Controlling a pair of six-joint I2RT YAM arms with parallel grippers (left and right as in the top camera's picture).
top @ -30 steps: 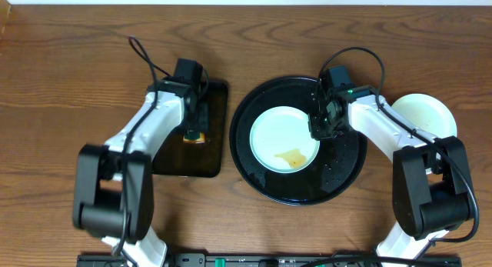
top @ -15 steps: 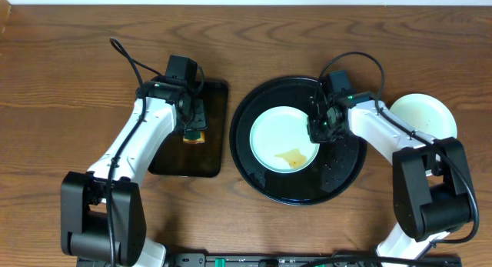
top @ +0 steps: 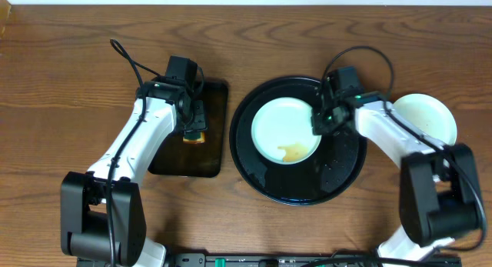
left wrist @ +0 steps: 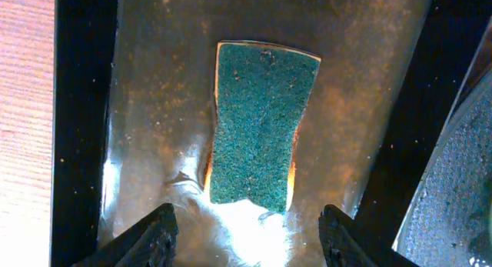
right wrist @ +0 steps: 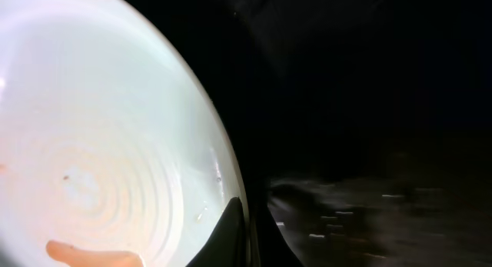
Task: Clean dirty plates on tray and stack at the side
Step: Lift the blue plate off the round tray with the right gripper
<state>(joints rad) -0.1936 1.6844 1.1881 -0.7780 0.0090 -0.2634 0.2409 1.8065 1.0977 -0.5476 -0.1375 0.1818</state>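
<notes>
Inside the round tray (top: 338, 176), the right fingers (right wrist: 238, 238) are clamped on the thin rim of the smeared plate (top: 278, 127); such an edge hold may slip and drop it. Left of the tray, the left fingers (left wrist: 154, 236) stand apart over the sponge (left wrist: 257, 128).

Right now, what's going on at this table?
The right gripper is shut on the right rim of a smeared plate lying in the round black tray. The left gripper hangs open over the sponge on the rectangular tray. A second plate sits on the table at the right.
</notes>
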